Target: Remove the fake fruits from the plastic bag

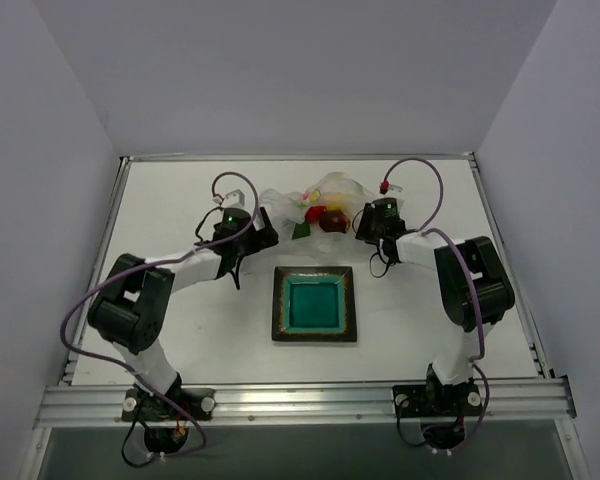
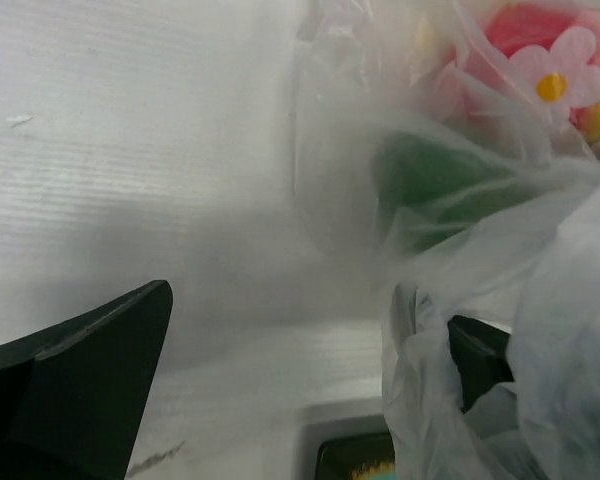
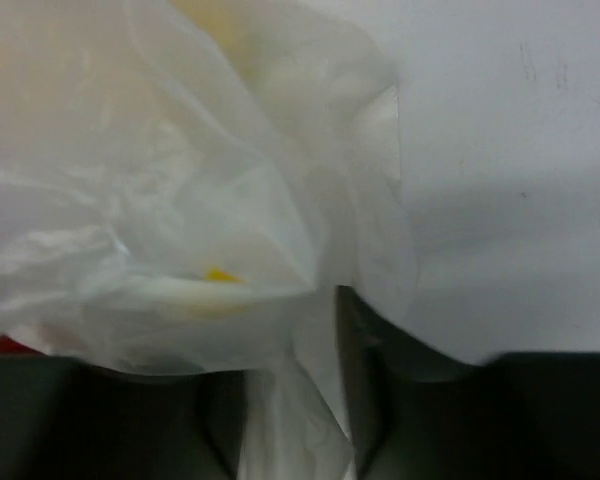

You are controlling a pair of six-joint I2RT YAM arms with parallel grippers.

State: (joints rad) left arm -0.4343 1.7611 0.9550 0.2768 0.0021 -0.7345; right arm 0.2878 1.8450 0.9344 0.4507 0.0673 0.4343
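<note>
One plastic bag [image 1: 332,186], containing four fake fruits [image 1: 325,216]. The left gripper [image 2: 310,310] spread wide, gripping nothing; right gripper [image 3: 292,390] partly open, bag film loose between its fingers.

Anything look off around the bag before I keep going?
Nothing is spilled or damaged. One oddity: film of the plastic bag is draped over one finger of the open left claw instead of lying between both, so closing may not catch it. The fake fruits show through the film.

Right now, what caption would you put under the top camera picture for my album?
Left arm and right arm meet at a plastic bag of fake fruits, beyond a teal plate.
</note>
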